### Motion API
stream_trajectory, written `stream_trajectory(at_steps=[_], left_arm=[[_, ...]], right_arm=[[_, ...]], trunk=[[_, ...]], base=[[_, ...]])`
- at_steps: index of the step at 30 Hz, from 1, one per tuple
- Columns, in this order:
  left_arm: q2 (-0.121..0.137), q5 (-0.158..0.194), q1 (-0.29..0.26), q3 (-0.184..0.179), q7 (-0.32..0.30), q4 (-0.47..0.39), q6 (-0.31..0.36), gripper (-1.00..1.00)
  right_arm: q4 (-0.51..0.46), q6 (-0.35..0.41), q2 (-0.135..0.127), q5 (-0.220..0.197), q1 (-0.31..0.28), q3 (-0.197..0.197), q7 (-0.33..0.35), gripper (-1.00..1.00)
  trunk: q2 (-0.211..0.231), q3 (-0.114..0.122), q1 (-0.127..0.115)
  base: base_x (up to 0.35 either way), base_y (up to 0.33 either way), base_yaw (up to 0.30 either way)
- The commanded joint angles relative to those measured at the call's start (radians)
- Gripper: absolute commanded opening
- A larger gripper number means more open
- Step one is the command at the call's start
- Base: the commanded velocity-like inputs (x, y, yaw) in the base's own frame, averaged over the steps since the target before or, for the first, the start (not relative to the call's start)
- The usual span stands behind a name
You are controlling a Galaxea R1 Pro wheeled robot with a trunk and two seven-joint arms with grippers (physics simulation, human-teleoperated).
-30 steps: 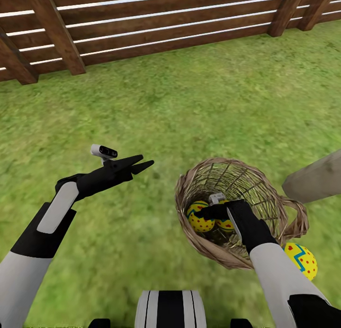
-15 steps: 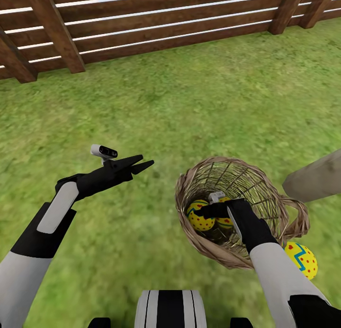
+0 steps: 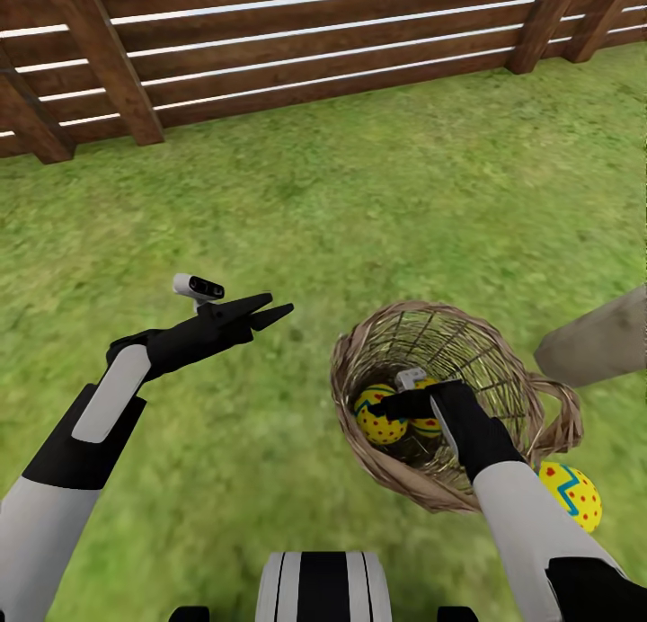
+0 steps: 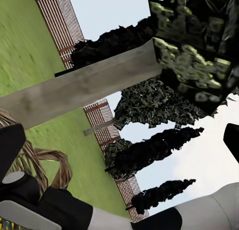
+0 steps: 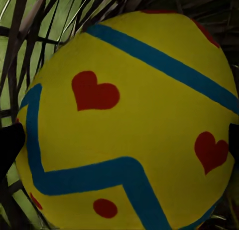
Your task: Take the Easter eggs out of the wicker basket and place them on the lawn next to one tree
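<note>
Because two eggs are sitting low in the wicker basket [image 3: 449, 397], I am reaching the right gripper [image 3: 395, 406] down past the braided rim, with the basket standing upright below me so its mouth is facing the head camera. In the right wrist view one egg [image 5: 127, 120] is looming just ahead of the fingers [image 5: 10, 145], whose dark tips are showing at either edge, apart; they are bracketing the egg, but I cannot tell whether they are touching it yet. Its blue zigzag band is running slantwise across the shell, so I am judging its long axis to be lying tilted, not upright. A second egg [image 3: 379, 413] is resting just beside it on the basket floor. The third egg [image 3: 570, 496] is already lying on the lawn [image 3: 359, 208] just outside the basket, near the pale tree trunk [image 3: 598, 339]. I am holding the left gripper [image 3: 274, 309] clear above the grass, well apart from the basket, its fingers spread open and carrying nothing.
</note>
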Motion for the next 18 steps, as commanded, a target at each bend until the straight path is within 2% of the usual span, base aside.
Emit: stream_trajectory(at_steps=[1, 18], left_arm=[[0.001, 0.004, -0.001, -0.001, 0.0, 0.001, 0.004, 1.0], [0.001, 0.004, -0.001, -0.002, 0.0, 0.0, 0.004, 1.0]], right_arm=[[0.011, 0.005, 0.0, 0.009, 0.0, 0.0, 0.007, -1.0], [0.01, 0.004, 0.0, 0.009, 0.0, 0.0, 0.007, -1.0]], trunk=[[0.0, 0.003, 0.0], [0.004, 0.069, -0.008]], base=[[0.0, 0.0, 0.0], [0.0, 0.0, 0.0]])
